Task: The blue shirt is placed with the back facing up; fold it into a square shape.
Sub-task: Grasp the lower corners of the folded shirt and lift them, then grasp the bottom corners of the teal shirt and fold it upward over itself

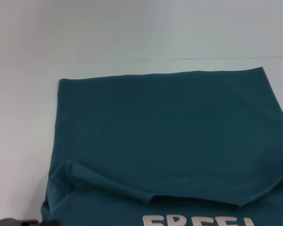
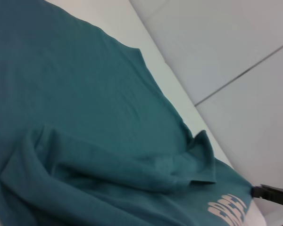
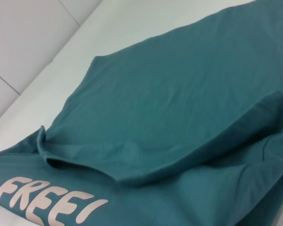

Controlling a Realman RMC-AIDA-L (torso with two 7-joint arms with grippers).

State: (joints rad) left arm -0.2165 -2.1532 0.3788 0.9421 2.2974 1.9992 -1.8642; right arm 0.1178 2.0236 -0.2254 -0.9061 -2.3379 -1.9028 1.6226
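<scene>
I see the blue shirt (image 1: 170,127) spread on the white table (image 1: 132,33), filling most of the head view from centre out to 3 o'clock and down to 6 o'clock. Its far edge runs straight across toward 12 o'clock, with a squared corner at about 10 o'clock. A layer is folded over the lower part; its loose edge makes a raised, rumpled ridge (image 1: 108,181) running from 8 o'clock toward 5 o'clock. Below that ridge, white letters (image 1: 198,220) show at 6 o'clock, cut off by the frame edge, so printed side is up there. Left wrist view shows the same shirt (image 2: 85,94) with bunched fold (image 2: 132,174) and part of the letters (image 2: 228,209); right wrist view shows the shirt (image 3: 179,94), the fold lip (image 3: 146,169) and "FREE!" (image 3: 49,205) clearly. A dark bit of hardware (image 1: 14,221) pokes in at 7 o'clock in the head view, touching or just beside the shirt's corner; it is my left claw. Another dark piece (image 2: 273,194) sits at the edge of the left wrist view near the letters. Left claw: I cannot tell whether open or closed. Right claw: closed, most likely on something.
</scene>
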